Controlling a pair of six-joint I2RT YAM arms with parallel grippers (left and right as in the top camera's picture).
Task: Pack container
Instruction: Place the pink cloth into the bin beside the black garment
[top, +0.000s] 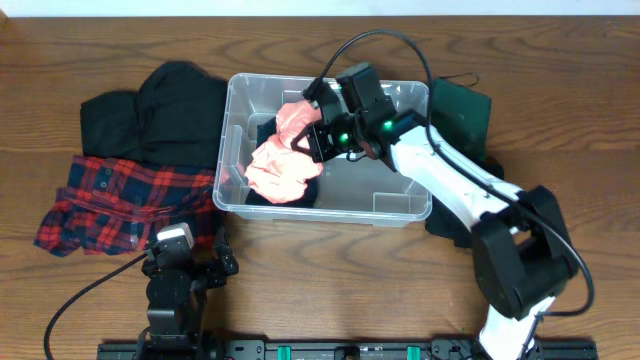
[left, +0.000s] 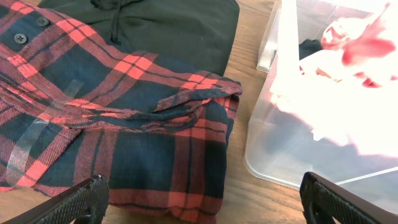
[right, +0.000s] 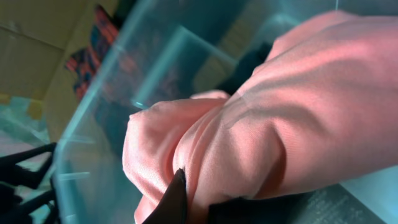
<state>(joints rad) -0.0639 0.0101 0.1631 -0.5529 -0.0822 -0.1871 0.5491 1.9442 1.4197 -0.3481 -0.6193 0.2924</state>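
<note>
The clear plastic container (top: 400, 205) stands mid-table; it also shows in the left wrist view (left: 273, 155). Inside it lie a dark garment (top: 262, 130) and a salmon-pink garment (top: 280, 170). My right gripper (top: 318, 135) is inside the container, shut on the pink garment (right: 298, 112), with the cloth pinched between its fingers (right: 196, 199). My left gripper (left: 205, 199) is open and empty, low at the table's front left (top: 175, 262), over the edge of a red plaid shirt (left: 124, 118).
The red plaid shirt (top: 120, 200) lies left of the container. A black hoodie (top: 160, 105) lies behind it. A dark green garment (top: 460, 110) lies at the container's right end. Bare wooden table (top: 330, 275) lies in front.
</note>
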